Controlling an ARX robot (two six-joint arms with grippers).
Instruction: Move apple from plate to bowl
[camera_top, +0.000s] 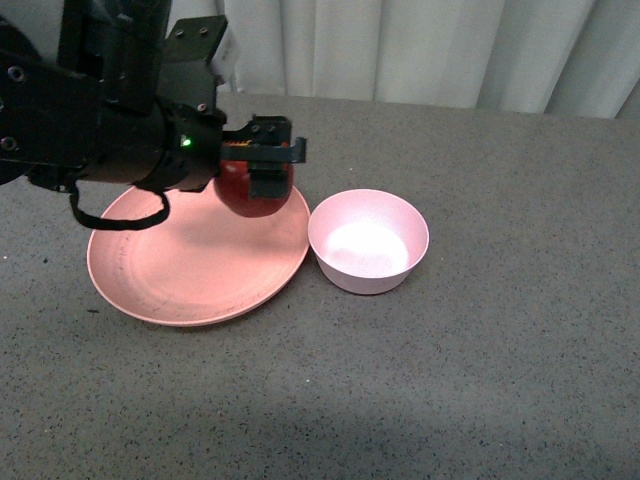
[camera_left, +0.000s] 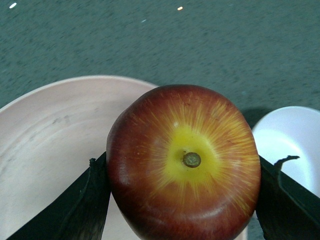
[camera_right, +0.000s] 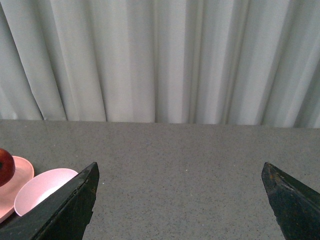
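My left gripper is shut on the dark red apple, holding it just above the right side of the salmon-pink plate. In the left wrist view the apple fills the space between both black fingers, stem and yellow patch facing the camera, with the plate below it and the pale pink bowl beside it. The bowl stands empty just right of the plate. My right gripper is open over bare table; the apple, plate and bowl show at that view's edge.
The grey speckled table stretches around the plate and bowl. A pale pleated curtain hangs along the table's far edge. The left arm's black body hovers over the plate's far left part.
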